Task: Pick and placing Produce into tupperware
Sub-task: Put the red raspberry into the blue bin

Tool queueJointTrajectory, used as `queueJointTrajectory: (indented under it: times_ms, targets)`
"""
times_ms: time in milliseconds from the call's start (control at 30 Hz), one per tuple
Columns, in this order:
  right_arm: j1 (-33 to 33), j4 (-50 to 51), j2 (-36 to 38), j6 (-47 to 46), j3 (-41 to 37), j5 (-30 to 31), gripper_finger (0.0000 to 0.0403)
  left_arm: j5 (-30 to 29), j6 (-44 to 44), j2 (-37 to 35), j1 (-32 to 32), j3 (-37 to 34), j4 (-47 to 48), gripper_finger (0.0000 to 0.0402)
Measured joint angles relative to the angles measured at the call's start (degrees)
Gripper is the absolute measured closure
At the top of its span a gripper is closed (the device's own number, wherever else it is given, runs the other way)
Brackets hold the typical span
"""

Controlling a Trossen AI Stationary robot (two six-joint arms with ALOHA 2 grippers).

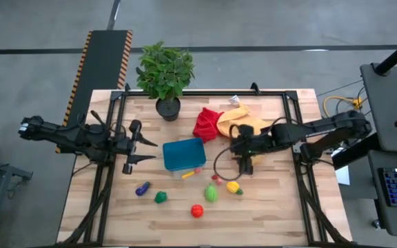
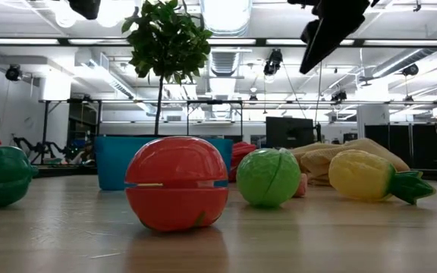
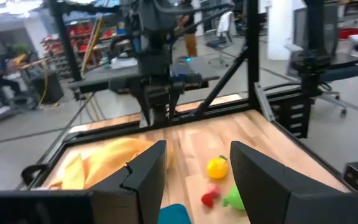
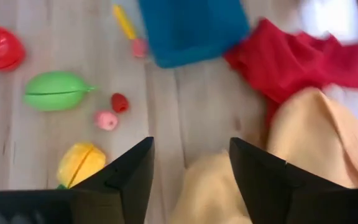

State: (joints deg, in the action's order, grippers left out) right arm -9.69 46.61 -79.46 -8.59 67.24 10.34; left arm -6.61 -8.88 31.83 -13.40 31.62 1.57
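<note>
The teal-blue tupperware [image 1: 183, 153] sits flat near the table's middle. The toy produce lies on the wood near of it: a purple piece [image 1: 142, 188], a dark green one [image 1: 160, 198], a red tomato [image 1: 197, 211], a light green fruit [image 1: 211, 193] and a yellow fruit [image 1: 233, 187]. My left gripper [image 1: 142, 146] hovers open just left of the tupperware, pointing right. My right gripper [image 1: 244, 160] is open above the near edge of the yellow cloth [image 4: 210, 186], with the yellow fruit [image 4: 79, 163] close by. Both are empty.
A red cloth [image 1: 207, 124] and a yellow cloth [image 1: 245, 125] lie bunched far-right of the tupperware. A potted plant [image 1: 165, 76] stands at the far edge. Small pink [image 4: 106, 120] and red [image 4: 119, 102] pieces and a yellow stick [image 4: 124, 22] lie by the tupperware's near side.
</note>
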Motion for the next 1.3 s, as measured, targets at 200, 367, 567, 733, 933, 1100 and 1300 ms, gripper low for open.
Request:
queueJointTrajectory:
  times_ms: [200,367,567,733,933,1100,1300]
  targets:
    - [-0.9,-5.5,-5.4,1.1,0.0,-1.3,0.0131,-0.3,0.8,1.0,-0.1,0.0,-0.6,0.0237]
    - [-0.9,-5.6,-10.2,-2.0,0.0,-1.3,0.0110,-2.9,0.9,3.0,-0.2,0.0,-1.1,0.0237]
    - [-1.2,-12.4,-16.8,-1.9,0.0,-1.9,0.0120,-3.0,1.0,4.7,-0.1,0.0,-1.0,0.0237]
    - [-1.2,-14.4,-20.5,-1.9,-0.1,-3.3,0.0132,-3.0,1.1,4.8,-0.1,0.0,-1.1,0.0237]
    - [-1.5,-16.7,-22.0,-4.9,-0.1,-3.5,0.0139,-3.0,1.1,3.3,-0.1,0.0,-0.9,0.0237]
    - [-2.3,-20.3,-23.9,-4.9,-0.1,-5.3,0.0138,-3.0,1.1,3.4,-0.1,0.0,-0.9,0.0237]
    - [-2.9,-21.2,-25.4,-4.9,-0.1,-5.6,0.0142,-3.1,1.1,3.6,-0.1,-0.1,-0.5,0.0237]
